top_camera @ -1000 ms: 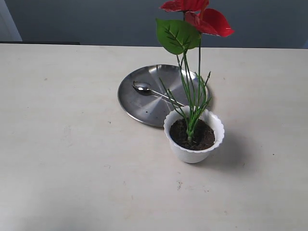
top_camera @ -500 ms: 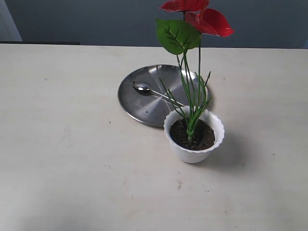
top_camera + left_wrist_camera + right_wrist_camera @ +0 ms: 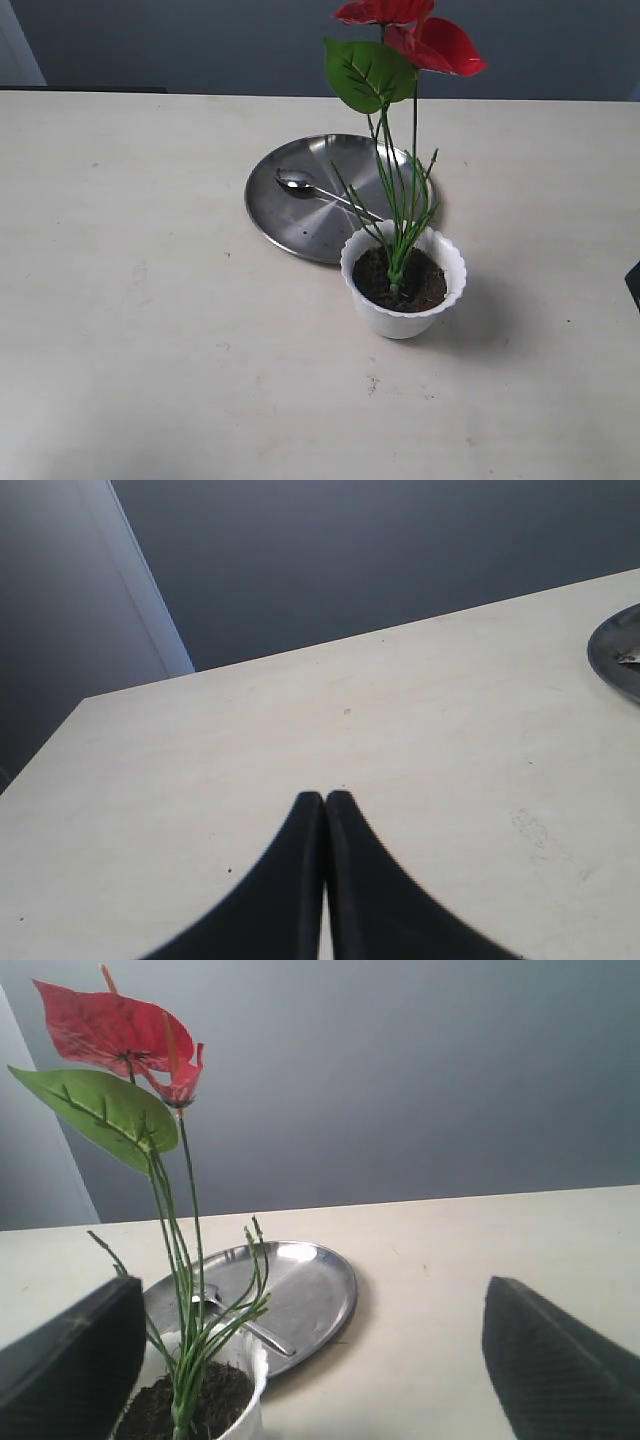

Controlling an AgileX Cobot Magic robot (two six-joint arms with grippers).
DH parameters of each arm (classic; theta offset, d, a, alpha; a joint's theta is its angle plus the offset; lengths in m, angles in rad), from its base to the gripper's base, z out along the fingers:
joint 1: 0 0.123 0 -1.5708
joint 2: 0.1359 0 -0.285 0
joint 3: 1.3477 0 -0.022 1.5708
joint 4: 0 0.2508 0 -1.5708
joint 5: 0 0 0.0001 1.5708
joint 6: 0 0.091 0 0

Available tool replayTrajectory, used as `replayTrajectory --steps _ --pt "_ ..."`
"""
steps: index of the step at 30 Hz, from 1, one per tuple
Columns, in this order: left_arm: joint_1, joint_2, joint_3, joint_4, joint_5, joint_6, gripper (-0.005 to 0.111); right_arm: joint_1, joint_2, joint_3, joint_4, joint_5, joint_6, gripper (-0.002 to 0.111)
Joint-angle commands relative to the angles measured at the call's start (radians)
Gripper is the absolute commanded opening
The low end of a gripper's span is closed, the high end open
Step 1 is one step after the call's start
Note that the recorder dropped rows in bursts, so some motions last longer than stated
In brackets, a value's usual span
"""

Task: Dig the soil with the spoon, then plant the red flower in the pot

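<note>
The white pot (image 3: 403,300) stands upright on the table, filled with dark soil (image 3: 420,283). The red flower (image 3: 420,35) is planted in it, stems upright, green leaf to the left. The spoon (image 3: 318,190) lies on the steel plate (image 3: 290,225) behind the pot. My right gripper (image 3: 312,1310) is open and empty, to the right of the pot; the pot (image 3: 250,1400), soil (image 3: 210,1400), flower (image 3: 115,1025) and spoon (image 3: 250,1328) show between its fingers. Only a dark tip (image 3: 634,280) of it shows in the exterior view. My left gripper (image 3: 325,800) is shut and empty over bare table.
The plate (image 3: 315,1285) sits just behind the pot, touching or nearly touching it. Its rim (image 3: 618,660) shows far off in the left wrist view. A grey wall runs behind the table's far edge.
A dark tip of the right gripper has come into the exterior view at the right edge. Pot, flower, spoon and plate have not moved.
</note>
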Motion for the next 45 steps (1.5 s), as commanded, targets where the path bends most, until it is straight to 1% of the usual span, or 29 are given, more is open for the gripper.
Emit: replayTrajectory --steps 1,45 --pt "0.001 -0.004 0.0 -0.005 -0.011 -0.001 0.0 -0.005 -0.007 0.004 0.014 -0.005 -0.009 0.086" --pt "0.001 -0.004 0.0 -0.005 -0.011 -0.001 0.0 -0.005 -0.007 0.004 0.021 -0.005 -0.009 0.086"
